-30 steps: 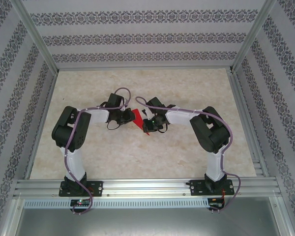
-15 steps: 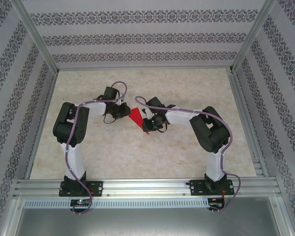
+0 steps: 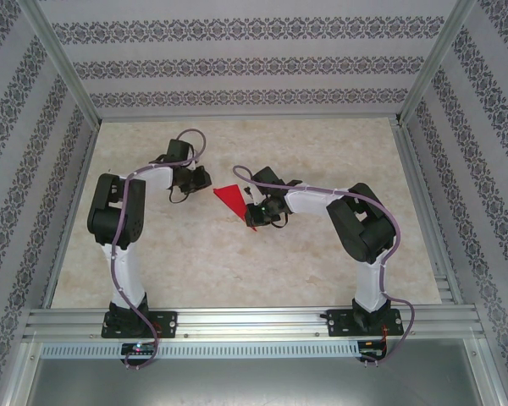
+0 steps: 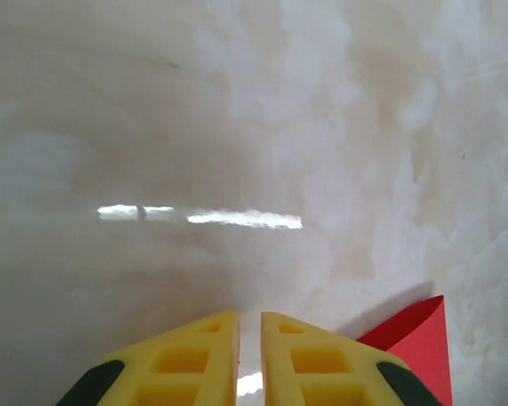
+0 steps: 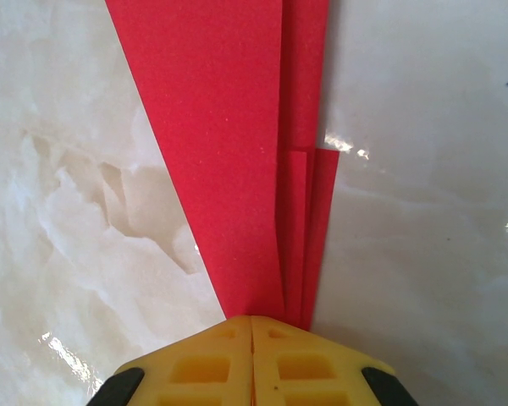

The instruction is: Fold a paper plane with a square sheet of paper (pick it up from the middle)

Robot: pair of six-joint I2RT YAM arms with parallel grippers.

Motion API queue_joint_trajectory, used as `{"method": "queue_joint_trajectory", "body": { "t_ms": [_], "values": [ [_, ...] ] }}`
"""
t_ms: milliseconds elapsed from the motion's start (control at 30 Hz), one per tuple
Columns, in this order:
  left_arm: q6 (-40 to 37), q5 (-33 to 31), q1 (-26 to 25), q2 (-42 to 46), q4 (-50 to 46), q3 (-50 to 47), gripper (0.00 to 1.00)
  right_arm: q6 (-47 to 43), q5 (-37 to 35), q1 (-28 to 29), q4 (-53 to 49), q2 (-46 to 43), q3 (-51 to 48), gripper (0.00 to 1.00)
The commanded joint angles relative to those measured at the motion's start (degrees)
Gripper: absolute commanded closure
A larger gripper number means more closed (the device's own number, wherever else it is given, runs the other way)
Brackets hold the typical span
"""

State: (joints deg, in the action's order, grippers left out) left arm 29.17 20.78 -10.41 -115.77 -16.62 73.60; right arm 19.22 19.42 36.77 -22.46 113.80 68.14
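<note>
The red sheet of paper is folded into a narrow pointed paper plane (image 3: pixel 231 200) with several layered creases (image 5: pixel 229 152). It lies low over the marble table, near its middle. My right gripper (image 3: pixel 252 217) is shut on its narrow end (image 5: pixel 251 320), and the wider end fans away to the upper left. My left gripper (image 3: pixel 196 178) is off to the left of the paper, apart from it. Its yellow fingers (image 4: pixel 250 315) stand a narrow slit apart with nothing between them. One red corner (image 4: pixel 419 342) shows to its right.
The beige marble table top (image 3: pixel 237 262) lies inside patterned walls and an aluminium frame (image 3: pixel 237 326). Both arm bases sit on the near rail. Bare table surrounds the paper.
My left gripper has let go of the paper and drawn back to the upper left. The paper now spreads flatter and wider. The right gripper has held still.
</note>
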Motion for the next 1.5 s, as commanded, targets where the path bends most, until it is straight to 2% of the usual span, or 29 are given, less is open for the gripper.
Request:
{"method": "queue_joint_trajectory", "body": {
  "t_ms": [0,167,300,467,633,833,1067,1467],
  "values": [
    [-0.21,1.02,0.51,5.39,0.53,-0.78,0.83,-1.12,-13.63,-0.38,-13.71,7.33,-5.30,0.92],
    [3.85,7.12,-2.06,10.81,7.10,-6.92,0.83,-1.12,-13.49,-0.46,-13.67,7.44,-5.30,0.92],
    [8.37,10.79,-5.91,9.99,12.89,-10.13,0.84,-1.12,-13.01,-0.39,-13.35,7.41,-4.95,0.92],
    [8.36,8.79,-9.78,5.80,12.15,-9.26,0.86,-0.68,-10.58,-0.63,-12.51,6.29,-4.44,0.92],
    [8.09,7.47,-10.04,3.35,11.30,-9.03,0.87,-0.14,-8.23,-1.32,-11.10,4.09,-4.05,0.92],
    [8.56,6.39,-10.12,0.06,12.05,-9.26,0.87,-0.15,-1.60,-2.10,-7.28,-0.60,-2.53,0.91],
    [6.55,3.86,-10.10,-0.80,8.03,-8.75,0.88,-1.29,3.48,-2.67,-3.82,-6.81,1.53,0.88],
    [5.29,3.14,-10.20,-2.77,5.02,-7.03,0.88,-4.50,6.15,-1.36,-5.67,2.39,11.16,0.86]
  ]
}}
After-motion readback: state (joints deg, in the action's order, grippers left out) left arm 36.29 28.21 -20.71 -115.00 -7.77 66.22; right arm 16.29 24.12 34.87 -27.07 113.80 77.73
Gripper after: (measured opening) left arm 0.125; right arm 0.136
